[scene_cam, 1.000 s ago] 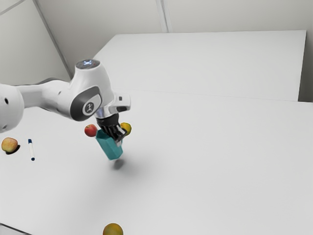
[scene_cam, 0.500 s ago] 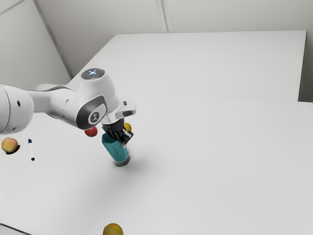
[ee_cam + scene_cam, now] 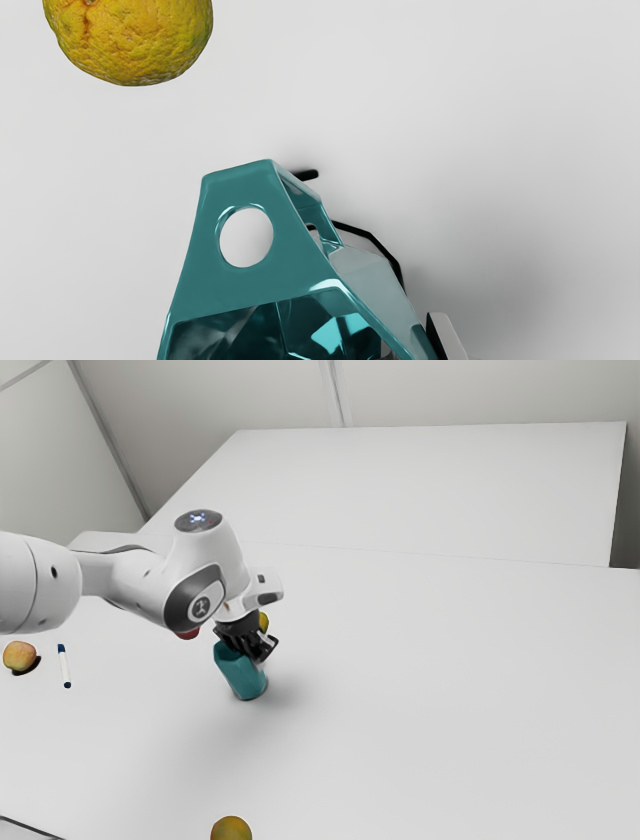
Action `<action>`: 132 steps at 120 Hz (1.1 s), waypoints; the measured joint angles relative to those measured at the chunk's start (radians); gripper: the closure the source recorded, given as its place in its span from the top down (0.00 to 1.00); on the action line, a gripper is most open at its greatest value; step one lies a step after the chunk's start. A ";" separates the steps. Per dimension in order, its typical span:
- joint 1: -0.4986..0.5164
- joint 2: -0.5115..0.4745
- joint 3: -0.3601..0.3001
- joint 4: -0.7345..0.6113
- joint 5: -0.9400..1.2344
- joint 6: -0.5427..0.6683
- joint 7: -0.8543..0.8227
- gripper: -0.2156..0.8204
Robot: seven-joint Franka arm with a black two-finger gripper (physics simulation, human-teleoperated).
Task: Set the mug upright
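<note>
White table [image 3: 430,700]: we see it run beneath everything, with our mug's soft shadow on it.
Robot arm [image 3: 130,582]: it reaches in from the exterior view's left, and its hand is tipped over the mug.
Teal mug [image 3: 243,676]: we find it under the hand, leaning slightly, its mouth facing up; whether its base touches the table we cannot tell.
Mug's inside: glossy, faceted, dark teal with bright reflections; we see only part of it.
Mug's look: angular walls, shiny rim, and a flat teal side panel [image 3: 225,285] with a round hole, through which we see white.
Gripper [image 3: 258,649]: closed on the mug's wall, one finger [image 3: 447,336] along the outside.
Yellow-green fruit [image 3: 130,40]: near the mug, apart from it.
Mottled fruit [image 3: 231,829]: at the exterior view's bottom edge, well apart from our mug.
Red-yellow apple [image 3: 19,656]: towards the exterior view's left.
Red fruit [image 3: 187,633]: partly hidden by the arm.
Marker [image 3: 64,668]: white with dark blue ends, just beside the apple.
</note>
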 joint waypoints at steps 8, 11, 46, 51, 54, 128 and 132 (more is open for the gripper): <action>0.000 -0.001 0.000 0.000 0.000 0.001 -0.006 0.04; 0.001 -0.002 -0.001 0.000 0.000 0.001 -0.007 0.04; 0.005 -0.023 -0.004 0.000 -0.018 0.002 -0.002 0.36; 0.005 -0.029 -0.005 0.000 -0.019 0.002 -0.001 0.39; 0.005 -0.034 -0.005 0.000 -0.020 0.001 0.000 0.41; -0.015 -0.099 -0.008 0.077 -0.081 -0.105 0.000 0.73; -0.016 -0.099 -0.008 0.097 -0.087 -0.128 -0.001 0.74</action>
